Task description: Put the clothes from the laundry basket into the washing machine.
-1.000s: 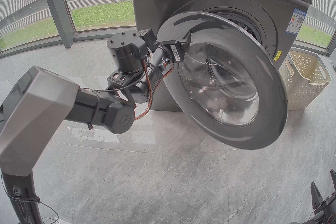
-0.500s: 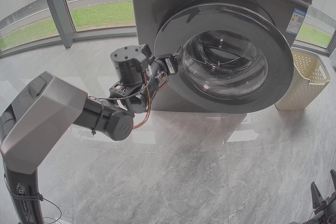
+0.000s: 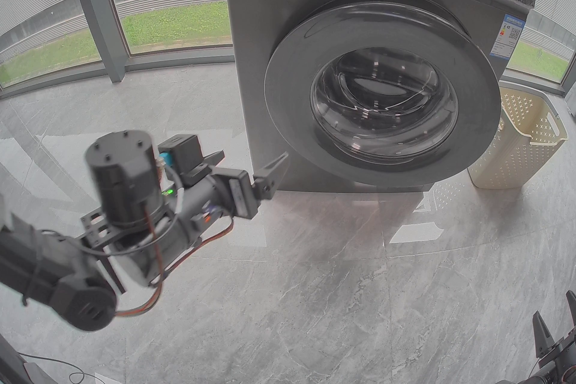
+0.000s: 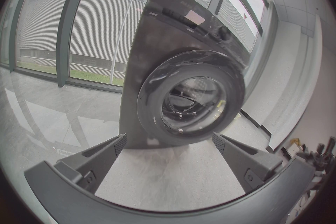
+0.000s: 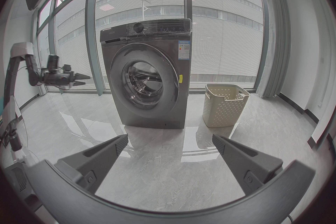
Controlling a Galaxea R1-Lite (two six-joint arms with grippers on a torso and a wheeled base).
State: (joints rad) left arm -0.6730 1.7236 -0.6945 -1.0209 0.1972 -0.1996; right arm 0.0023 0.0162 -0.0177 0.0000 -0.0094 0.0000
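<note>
The grey washing machine (image 3: 372,73) stands straight ahead with its round glass door (image 3: 384,100) ajar. My left gripper (image 3: 270,170) hangs open and empty above the floor, off the machine's lower left corner and apart from the door. In the left wrist view the gripper (image 4: 168,139) faces the door (image 4: 190,98) between its spread fingers. The cream laundry basket (image 3: 522,133) stands on the floor to the right of the machine. My right gripper (image 5: 169,139) is open, empty and low, well back from the machine (image 5: 147,74) and the basket (image 5: 225,104).
Glossy grey tile floor (image 3: 336,295) spreads wide in front of the machine. Tall windows with a grey pillar (image 3: 96,1) run behind and to the left. A white wall (image 5: 308,60) stands further to the right of the basket.
The washer door swung from wide open to nearly shut. My left arm then drew back from the door's edge, down and to the left. The right gripper stayed put.
</note>
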